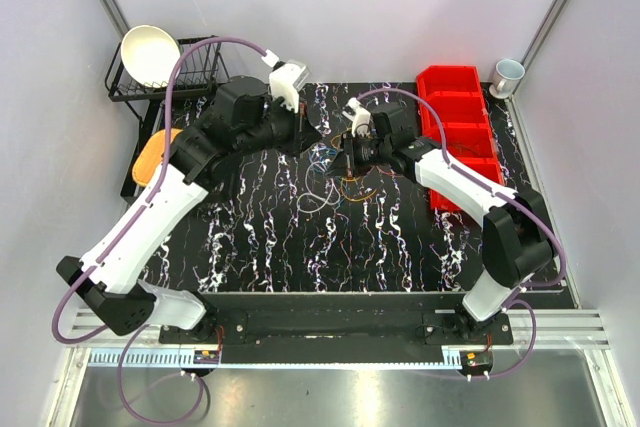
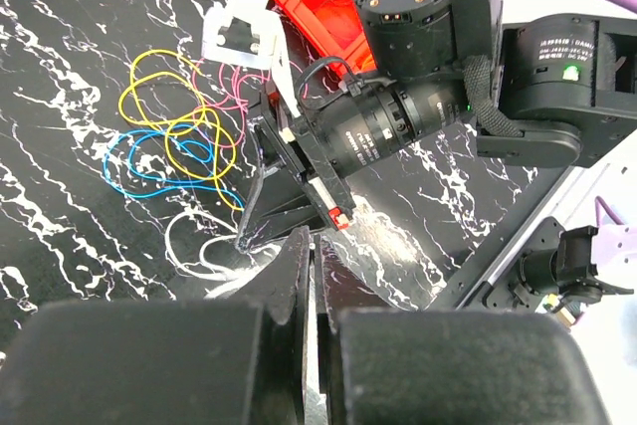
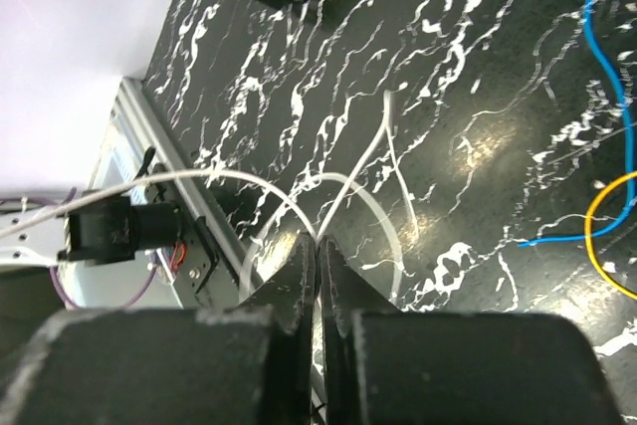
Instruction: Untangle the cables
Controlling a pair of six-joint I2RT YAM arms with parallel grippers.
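The cables (image 1: 335, 175) lie tangled on the black marbled mat between my grippers. In the left wrist view they are thin yellow (image 2: 149, 77), blue (image 2: 134, 161) and pink (image 2: 234, 87) loops, with a white cable (image 2: 194, 246) beside them. My right gripper (image 3: 318, 243) is shut on the white cable (image 3: 383, 141), which leaves its tips in two strands. It also shows from above (image 1: 343, 159) and in the left wrist view (image 2: 247, 238). My left gripper (image 2: 314, 246) is shut just behind it (image 1: 303, 135), above the mat. I see nothing clearly between its jaws.
A red compartment bin (image 1: 460, 132) stands right of the mat, close behind the right arm. A wire dish rack (image 1: 135, 87) with a white bowl (image 1: 150, 55) is at the back left, an orange object (image 1: 155, 152) beside it. A mug (image 1: 507, 75) sits at the back right.
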